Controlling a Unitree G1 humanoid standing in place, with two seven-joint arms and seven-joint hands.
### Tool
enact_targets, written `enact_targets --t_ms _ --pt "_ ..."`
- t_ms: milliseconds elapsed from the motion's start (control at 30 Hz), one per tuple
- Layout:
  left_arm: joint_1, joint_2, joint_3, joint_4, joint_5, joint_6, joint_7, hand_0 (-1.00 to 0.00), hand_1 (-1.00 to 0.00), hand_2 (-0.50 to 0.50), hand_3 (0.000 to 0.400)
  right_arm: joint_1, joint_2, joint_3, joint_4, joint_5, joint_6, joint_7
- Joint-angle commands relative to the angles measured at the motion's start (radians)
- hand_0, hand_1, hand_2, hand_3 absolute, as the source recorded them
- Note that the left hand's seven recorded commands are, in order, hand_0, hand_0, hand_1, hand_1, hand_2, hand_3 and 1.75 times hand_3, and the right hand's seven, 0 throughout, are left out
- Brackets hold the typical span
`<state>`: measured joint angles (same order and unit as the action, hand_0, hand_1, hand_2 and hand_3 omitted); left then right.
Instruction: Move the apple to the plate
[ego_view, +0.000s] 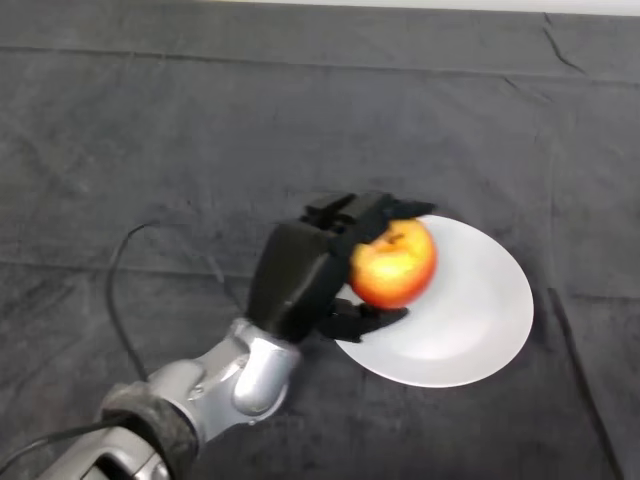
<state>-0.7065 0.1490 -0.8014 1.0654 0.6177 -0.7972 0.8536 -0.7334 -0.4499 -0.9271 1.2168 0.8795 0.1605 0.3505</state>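
Observation:
A red and yellow apple (393, 265) sits over the left part of a white plate (470, 320) right of the table's middle. My black left hand (300, 275) reaches in from the lower left and is curled round the apple: the fingers wrap over its far side and the thumb lies under its near side. Whether the apple rests on the plate or hangs just above it I cannot tell. The hand hides the plate's left rim.
A dark wrinkled cloth (200, 130) covers the whole table. My silver-grey forearm (225, 385) crosses the lower left corner.

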Motion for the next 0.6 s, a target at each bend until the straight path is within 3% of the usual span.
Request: enact_targets --t_ms 33,133,167,200,267,300,333,367,600 --pt "-0.056 0.001 -0.031 0.035 -0.014 0.015 -0.028 -1.00 -0.98 -0.01 0.400 -0.003 -0.028 -0.0102 0.011 0.0084 -0.006 0.0046" --pt "-0.053 0.003 -0.055 0.044 -0.034 0.027 -0.062 -1.00 -0.94 -0.03 0.400 -0.003 -0.028 -0.0103 0.011 0.0084 -0.006 0.0049" --pt "-0.052 0.004 -0.061 0.047 -0.040 0.031 -0.073 -1.00 -0.88 -0.06 0.400 -0.003 -0.028 -0.0104 0.011 0.0084 -0.006 0.0050" --pt "-0.051 0.005 -0.068 0.049 -0.048 0.036 -0.085 -0.94 -0.67 -0.13 0.376 -0.003 -0.028 -0.0104 0.011 0.0084 -0.006 0.0051" --pt "-0.051 0.005 -0.078 0.053 -0.062 0.046 -0.107 -0.90 -0.64 -0.13 0.359 -0.003 -0.028 -0.0105 0.012 0.0083 -0.006 0.0052" --pt "-0.052 0.005 -0.083 0.055 -0.070 0.052 -0.119 -0.16 -0.12 -0.02 0.063 -0.003 -0.028 -0.0105 0.012 0.0083 -0.006 0.0052" --pt "-0.052 0.006 -0.088 0.056 -0.077 0.058 -0.129 -0.04 0.00 -0.02 0.016 -0.003 -0.029 -0.0105 0.012 0.0083 -0.006 0.0053" --pt "-0.052 0.007 -0.091 0.057 -0.084 0.062 -0.137 0.00 0.00 0.00 0.000 -0.003 -0.029 -0.0105 0.012 0.0083 -0.006 0.0053" --pt "-0.055 0.013 -0.108 0.062 -0.133 0.088 -0.192 0.00 0.00 0.00 0.000 -0.003 -0.028 -0.0105 0.012 0.0081 -0.007 0.0055"
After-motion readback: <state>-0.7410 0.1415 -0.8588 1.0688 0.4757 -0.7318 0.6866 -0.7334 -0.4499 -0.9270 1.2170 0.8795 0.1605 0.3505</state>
